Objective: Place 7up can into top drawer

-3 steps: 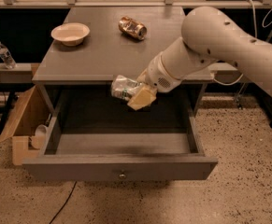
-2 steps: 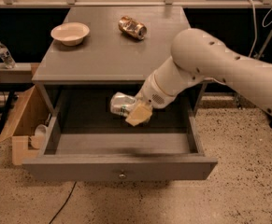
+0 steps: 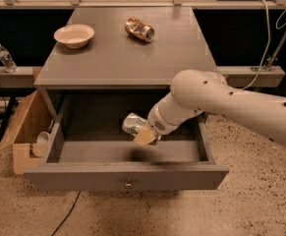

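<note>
Tool (image 3: 143, 133) hangs above the floor of the open top drawer (image 3: 83, 177), opening around the 7up can (image 3: 131, 123); 1 bowl (image 3: 74, 35) and 1 copper can (image 3: 139, 29) sit on the bench (image 3: 132, 60).

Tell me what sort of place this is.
Probably a robot test lab rather than a home: speckled hard floor, loose cable on the right, cardboard box beside a lone grey cabinet. The gripper is opening around the 7up can over the open top drawer.

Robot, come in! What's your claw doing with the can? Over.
Claw opening around 7up can, hanging inside the open top drawer. Can not yet set down. Bowl, copper can up on tabletop, out of the way.
</note>
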